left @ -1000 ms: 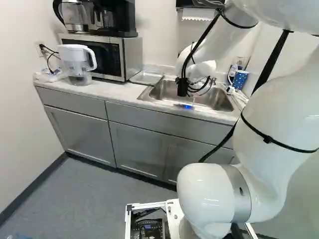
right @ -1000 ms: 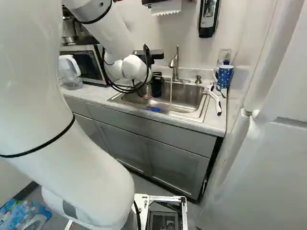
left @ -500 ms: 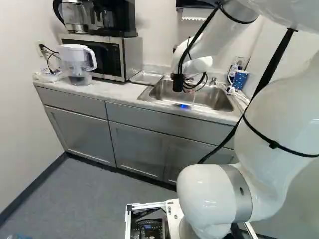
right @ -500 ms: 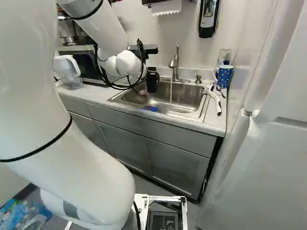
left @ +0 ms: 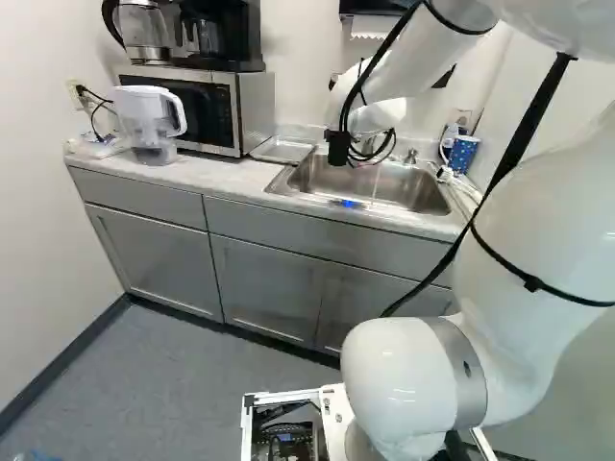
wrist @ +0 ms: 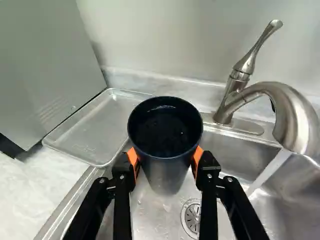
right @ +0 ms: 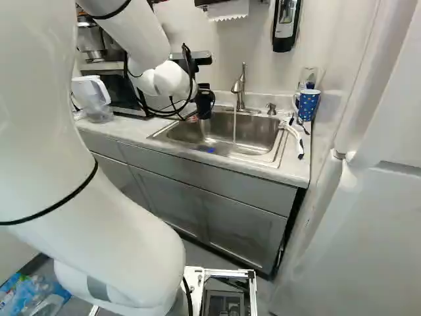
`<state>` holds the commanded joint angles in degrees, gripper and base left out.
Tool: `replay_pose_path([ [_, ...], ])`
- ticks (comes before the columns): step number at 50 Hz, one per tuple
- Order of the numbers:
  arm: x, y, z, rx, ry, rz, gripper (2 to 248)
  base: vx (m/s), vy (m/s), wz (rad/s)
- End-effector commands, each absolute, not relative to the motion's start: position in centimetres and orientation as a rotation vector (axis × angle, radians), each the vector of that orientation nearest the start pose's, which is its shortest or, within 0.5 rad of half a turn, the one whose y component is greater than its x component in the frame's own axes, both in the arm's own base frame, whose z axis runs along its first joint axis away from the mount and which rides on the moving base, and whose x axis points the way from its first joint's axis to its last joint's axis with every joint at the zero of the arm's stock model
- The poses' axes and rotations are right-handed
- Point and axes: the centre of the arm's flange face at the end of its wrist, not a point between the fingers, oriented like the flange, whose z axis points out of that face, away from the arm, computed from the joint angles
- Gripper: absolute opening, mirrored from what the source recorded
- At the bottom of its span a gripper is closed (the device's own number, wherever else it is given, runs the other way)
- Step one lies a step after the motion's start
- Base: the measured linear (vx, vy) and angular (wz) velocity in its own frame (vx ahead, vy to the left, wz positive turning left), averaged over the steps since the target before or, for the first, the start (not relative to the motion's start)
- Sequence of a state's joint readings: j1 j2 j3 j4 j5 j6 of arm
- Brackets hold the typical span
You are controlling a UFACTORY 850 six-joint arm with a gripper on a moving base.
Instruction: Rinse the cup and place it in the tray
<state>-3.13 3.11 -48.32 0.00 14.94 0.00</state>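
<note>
Over the sink [right: 260,135], our gripper [right: 203,87] pinches the cup [wrist: 167,170], its inside too dark to read. Only the wrist view shows us the drain [wrist: 193,218].

Dark cup [wrist: 165,142] gripped btwn orange pads [wrist: 133,157] of 2 blk fingers [wrist: 122,172], mouth facing cam, over the SS sink [wrist: 155,220]. Shallow tray [wrist: 75,127] w/ raised rim beyond cup, off to one side. Faucet [wrist: 295,117] on opp. side of cup; water [wrist: 268,172] running, well apart from cup. Round drain [wrist: 193,218] below cup, toward faucet side. Tabletop [wrist: 32,187] on cup's tray side.
</note>
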Motion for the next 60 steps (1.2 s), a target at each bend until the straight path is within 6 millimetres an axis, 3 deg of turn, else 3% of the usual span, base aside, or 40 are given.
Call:
replay_pose_path([
  [30,49.7,-1.1,59.9,-2.619,0.029,-1.757,122,0.0,0.0,0.0],
  [60,49.5,-1.1,62.7,-2.621,0.028,-1.754,122,0.0,0.0,0.0],
])
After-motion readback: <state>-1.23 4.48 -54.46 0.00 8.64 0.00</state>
